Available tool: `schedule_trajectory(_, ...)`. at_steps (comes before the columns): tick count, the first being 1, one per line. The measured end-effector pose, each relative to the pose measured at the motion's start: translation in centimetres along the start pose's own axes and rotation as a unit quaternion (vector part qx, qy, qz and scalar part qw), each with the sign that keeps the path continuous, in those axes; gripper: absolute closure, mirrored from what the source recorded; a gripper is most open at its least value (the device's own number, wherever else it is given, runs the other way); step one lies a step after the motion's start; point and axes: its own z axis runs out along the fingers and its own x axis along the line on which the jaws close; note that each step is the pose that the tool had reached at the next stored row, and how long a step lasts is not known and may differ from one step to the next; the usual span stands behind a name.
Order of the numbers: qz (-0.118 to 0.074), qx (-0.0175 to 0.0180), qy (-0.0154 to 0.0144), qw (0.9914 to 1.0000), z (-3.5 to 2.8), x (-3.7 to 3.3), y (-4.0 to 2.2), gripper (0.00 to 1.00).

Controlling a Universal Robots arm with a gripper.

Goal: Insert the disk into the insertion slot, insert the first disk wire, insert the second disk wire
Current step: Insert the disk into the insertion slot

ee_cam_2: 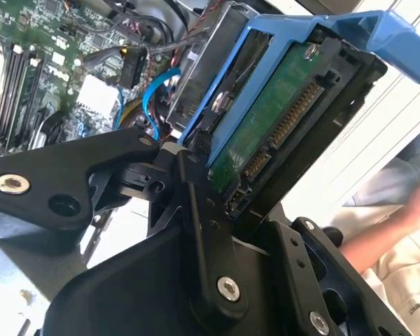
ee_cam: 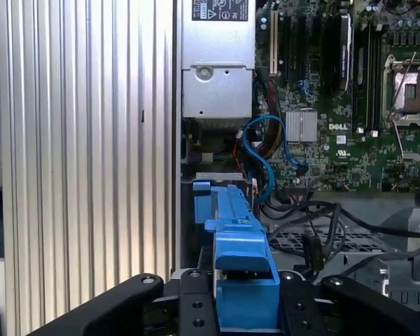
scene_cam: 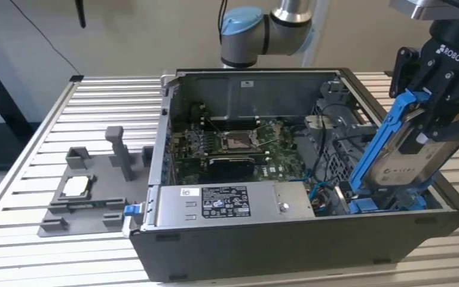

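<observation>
My gripper (scene_cam: 434, 127) is shut on the disk (scene_cam: 411, 152), a silver-grey drive clipped in a bright blue carrier (scene_cam: 377, 149). The disk hangs steeply tilted over the case's front corner, at the exterior view's right. Its lower end reaches down to the blue-edged insertion slot (scene_cam: 373, 202). The second wrist view shows the disk's green underside and connector (ee_cam_2: 266, 133) between the black fingers (ee_cam_2: 189, 182). In the first wrist view, the carrier (ee_cam: 238, 245) points toward the slot (ee_cam: 220, 180). Blue disk wires (ee_cam: 262, 150) curl loose beside the slot.
The open computer case (scene_cam: 293, 251) holds a motherboard (scene_cam: 229, 143) and a grey power-supply box (scene_cam: 229, 203). A grey fixture (scene_cam: 86, 185) sits on the slatted table at the exterior view's left. A person's arm (ee_cam_2: 399, 224) is beyond the case.
</observation>
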Motion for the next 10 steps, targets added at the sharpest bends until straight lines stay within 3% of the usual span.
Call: schedule_trajectory(10, 0.0, 0.0, -0.0005, 1.0, 1.4, -0.01, -0.04, 0.67)
